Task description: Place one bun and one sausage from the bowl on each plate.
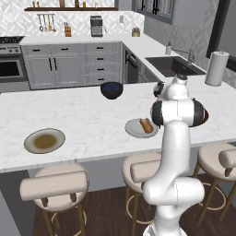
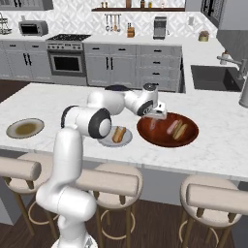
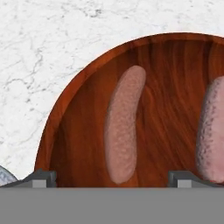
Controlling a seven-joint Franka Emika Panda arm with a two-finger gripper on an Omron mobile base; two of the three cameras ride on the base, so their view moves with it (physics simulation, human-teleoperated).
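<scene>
The reddish-brown bowl point(image 2: 190, 138) sits on the marble counter, right of the arm. In the hand view the bowl point(image 3: 83, 109) holds a pinkish sausage point(image 3: 124, 124) in the middle, and a second sausage point(image 3: 213, 131) is cut off by the right edge. A golden bun point(image 2: 180, 130) lies further right in the bowl. My gripper point(image 2: 158, 116) hovers open over the bowl's left part, its fingertips point(image 3: 41, 178) standing wide on either side of the middle sausage, apart from it. Left of the bowl, the light grey plate point(image 2: 127, 140) carries one bun point(image 2: 118, 134). The brown-centred plate point(image 1: 44, 140) lies bare at the far left.
A small dark blue-black bowl point(image 1: 111, 90) stands at the counter's far side, behind the arm. The sink point(image 1: 173, 66) and a paper towel roll point(image 1: 216, 68) are at the back right. Padded stools point(image 1: 54, 184) line the counter's near edge.
</scene>
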